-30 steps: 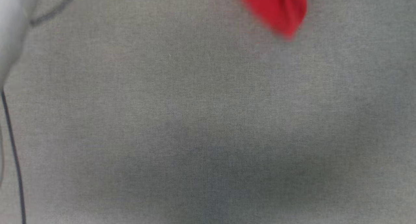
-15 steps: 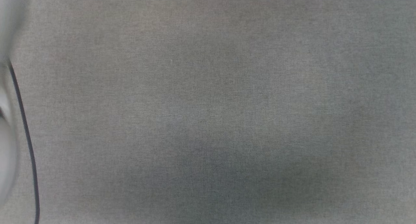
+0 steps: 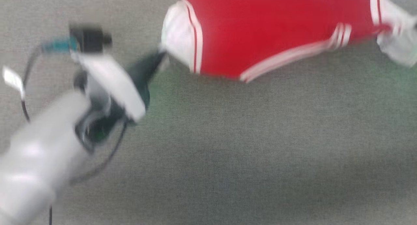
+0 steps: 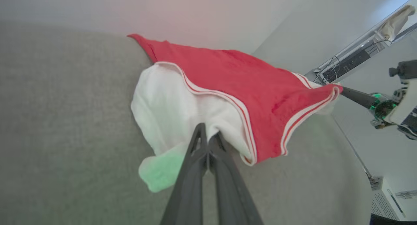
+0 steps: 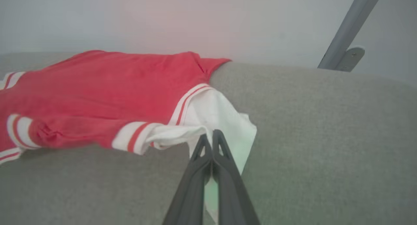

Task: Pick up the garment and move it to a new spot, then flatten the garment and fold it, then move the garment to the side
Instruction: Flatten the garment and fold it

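The left gripper [image 4: 207, 135] is shut tight on a white sleeve [image 4: 163, 114] of the shirt [image 4: 234, 78]. Its two dark fingers press together, with the cloth pinched between their tips. The sleeve hangs down on both sides of the tips, and its low corner glows green. From this gripper the red shirt runs off to the right, pulled out long. At the far end the right gripper [image 4: 342, 90] pinches the other sleeve [image 5: 221, 117].

In the right wrist view the right gripper's fingers are pressed together too, and white sleeve cloth is caught at their tips. From these fingers the shirt spreads out to the left. The edge next to the fingers is lifted a little above the table [image 5: 325, 120], with a shadow under it. The part farther from the fingers is in the air too. A grey post [image 5: 348, 26] stands past the table, up and to the right of the fingers.

The head view is blurry. There the shirt sits just past the left gripper's tips, with red and white stripes along its near edge.
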{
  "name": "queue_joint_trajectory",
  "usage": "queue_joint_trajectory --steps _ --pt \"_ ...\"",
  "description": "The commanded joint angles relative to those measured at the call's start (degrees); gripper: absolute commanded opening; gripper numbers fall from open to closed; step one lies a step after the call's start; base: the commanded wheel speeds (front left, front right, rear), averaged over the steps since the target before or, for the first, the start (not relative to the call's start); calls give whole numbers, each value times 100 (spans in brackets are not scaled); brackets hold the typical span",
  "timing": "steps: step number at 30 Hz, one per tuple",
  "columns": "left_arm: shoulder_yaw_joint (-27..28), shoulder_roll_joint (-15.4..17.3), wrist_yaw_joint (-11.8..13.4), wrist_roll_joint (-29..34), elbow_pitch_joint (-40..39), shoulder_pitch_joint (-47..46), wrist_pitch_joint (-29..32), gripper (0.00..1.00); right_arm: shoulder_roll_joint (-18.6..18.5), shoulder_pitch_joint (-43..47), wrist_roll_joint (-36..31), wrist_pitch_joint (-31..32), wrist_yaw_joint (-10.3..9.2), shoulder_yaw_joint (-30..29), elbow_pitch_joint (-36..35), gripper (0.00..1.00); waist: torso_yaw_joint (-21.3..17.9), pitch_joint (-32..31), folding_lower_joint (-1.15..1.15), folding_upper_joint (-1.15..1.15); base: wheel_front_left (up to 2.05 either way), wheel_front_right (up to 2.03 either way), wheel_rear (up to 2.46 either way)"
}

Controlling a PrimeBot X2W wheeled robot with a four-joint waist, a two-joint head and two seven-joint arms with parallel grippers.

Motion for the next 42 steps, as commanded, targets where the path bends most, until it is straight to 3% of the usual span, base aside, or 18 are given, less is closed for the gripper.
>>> queue_joint_trajectory --steps 1,5,13,21,25,27,31,39,41,42 --pt "-97 210 -12 -138 -402 501 -163 0 -342 418 118 -103 -7 82 -448 0 33 -114 0 0 0 0 0" --pt "-376 619 -12 -22 -972 1300 -467 0 -955 1094 360 -158 -7 216 -1263 0 69 -260 0 0 0 0 0" --pt "-677 1255 -1 -23 -1623 2387 -832 0 -1825 1993 564 -30 -7 561 -2549 0 83 -430 0 0 0 0 0" --pt "-725 2087 357 -139 -2926 3239 -1014 0 -2630 2771 631 -63 -7 913 -3734 0 147 -402 0 0 0 0 0" --pt "-694 2203 572 -87 -3281 3349 -1051 0 -2771 2982 551 -142 -7 958 -3909 0 187 -382 0 0 0 0 0" --pt "-708 2107 654 -22 -3234 3270 -1022 0 -2744 2972 489 -130 -7 937 -3831 0 200 -381 0 0 0 0 0" --pt "-795 1689 722 82 -2857 3001 -791 0 -2308 2841 112 152 -8 928 -3391 0 227 -372 0 0 0 0 0" --pt "-1076 834 638 342 -1679 2636 -383 0 -1010 2716 -792 831 -37 1041 -2248 0 263 -262 0 0 0 0 0" --pt "-1142 682 596 378 -1448 2621 -320 0 -830 2702 -946 767 -46 992 -2115 34 245 -237 0 0 0 0 0" --pt "-1154 636 590 367 -1355 2627 -338 0 -787 2709 -998 738 -48 960 -2103 79 231 -230 0 0 0 0 0"
